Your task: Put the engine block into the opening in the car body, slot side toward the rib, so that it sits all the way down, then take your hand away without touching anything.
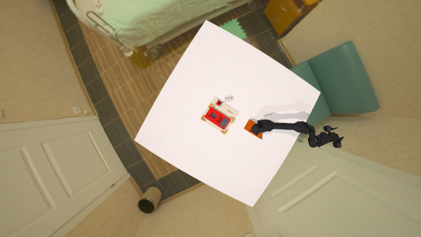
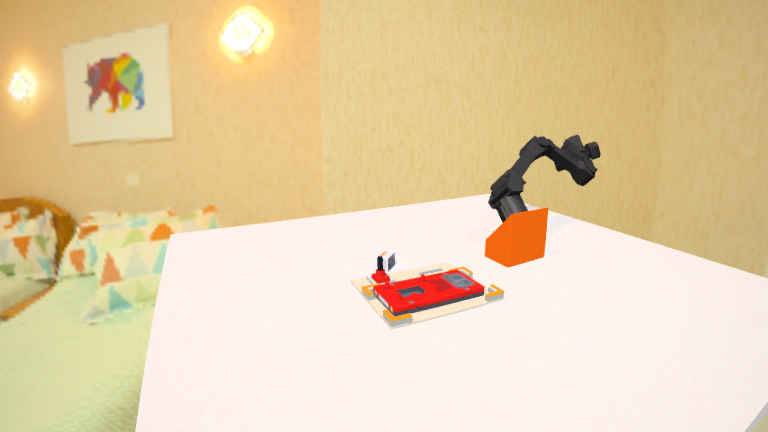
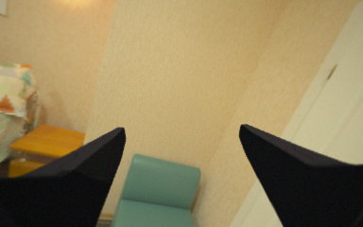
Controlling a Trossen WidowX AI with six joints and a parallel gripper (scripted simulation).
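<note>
The red car body lies flat between orange-topped corner brackets on a cream board. A notched dark grey shape shows at its opening; whether this is the engine block or the opening's floor cannot be told. A grey outlined panel lies at the body's end nearer the arm. I cannot pick out the engine block for certain. My gripper is open and empty, raised far from the car body, beyond the arm's base.
A small red base with a black post stands on the board, and a whitish piece shows beside the post. The arm's orange base block stands on the white table. A green chair is beyond the table.
</note>
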